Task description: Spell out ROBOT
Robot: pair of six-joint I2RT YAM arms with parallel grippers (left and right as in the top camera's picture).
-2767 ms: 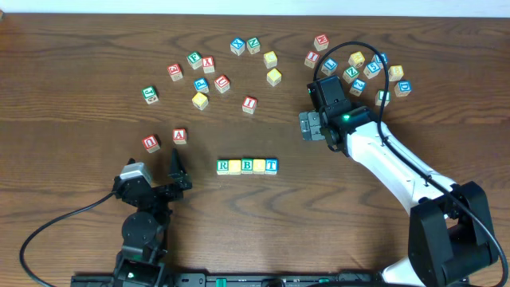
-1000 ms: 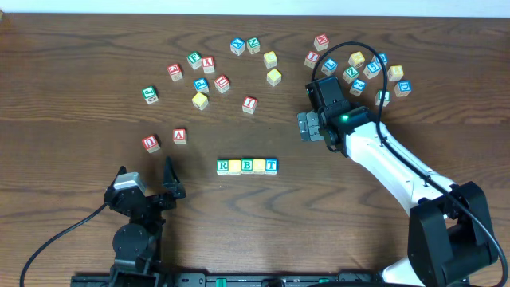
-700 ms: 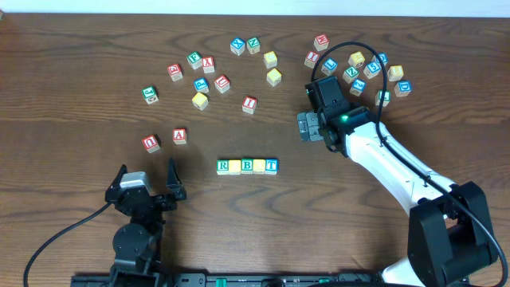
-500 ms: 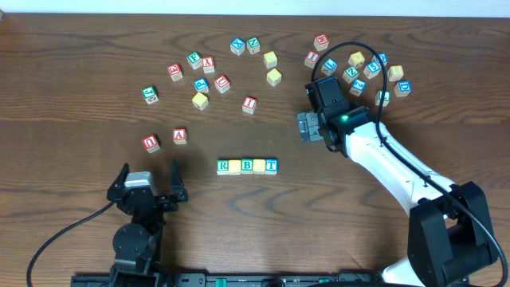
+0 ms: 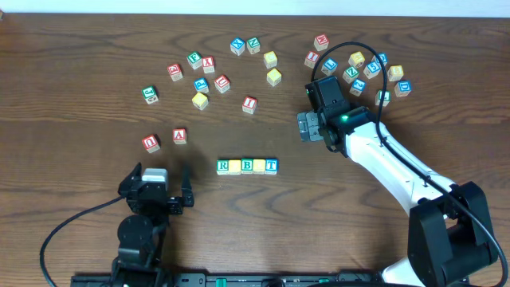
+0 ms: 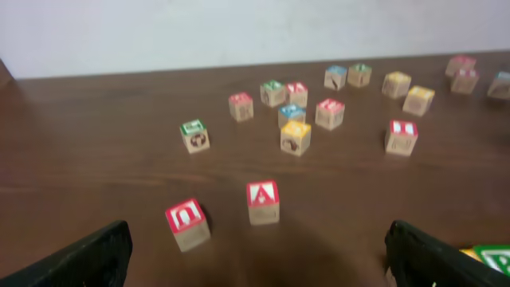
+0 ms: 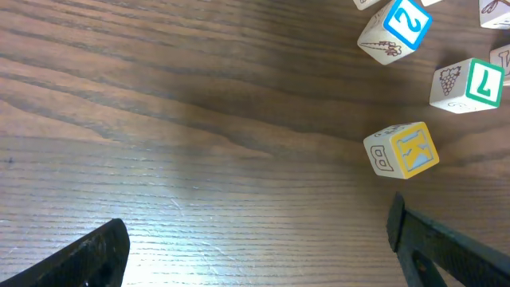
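Observation:
The ROBOT cubes stand in one row at the middle front: green-bordered R [image 5: 223, 166], a yellow face [image 5: 235, 166], green-bordered B [image 5: 247, 166], another yellow face [image 5: 259, 166] and blue-bordered T [image 5: 272, 166]. My left gripper [image 5: 157, 185] is open and empty, low at the near edge, to the left of the row. In the left wrist view its gripper [image 6: 259, 263] frames bare table, and the B cube [image 6: 494, 257] peeks in at the bottom right corner. My right gripper [image 5: 304, 126] hovers open and empty up and right of the row, over bare wood [image 7: 259, 255].
Red-lettered A [image 5: 179, 135] and U [image 5: 151, 143] cubes sit just ahead of the left gripper. Loose letter cubes scatter across the back [image 5: 223, 82], with a denser cluster at the back right [image 5: 358, 68]. A yellow K cube [image 7: 402, 150] lies near the right gripper.
The left arm has drawn back toward the near edge and shifted a little right, staying open. The right arm and the row of cubes have not moved.

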